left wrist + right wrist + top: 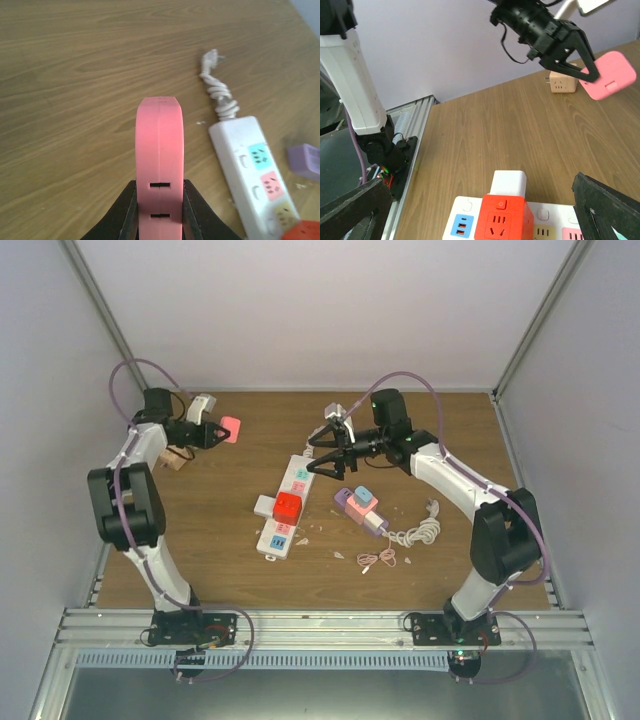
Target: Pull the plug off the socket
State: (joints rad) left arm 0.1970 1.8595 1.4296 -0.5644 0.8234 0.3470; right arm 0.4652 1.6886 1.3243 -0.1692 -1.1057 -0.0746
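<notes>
Left gripper (160, 187) is clenched on the flat pink rounded plastic plug (160, 135), held off the table at upper left of the top view. It's well apart from the long white plastic power strip (297, 478) at centre, so I'd call it pulled free. Right gripper (316, 457) is spread wide, grasping nothing, high over the strip's far end, not pinning it down. Red plastic cube adapter (288, 507) sits plugged into the strip.

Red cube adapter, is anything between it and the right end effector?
Nothing visible. The open right end effector hangs over the far end of the power strip, with only its bare top before the red cube adapter.
</notes>
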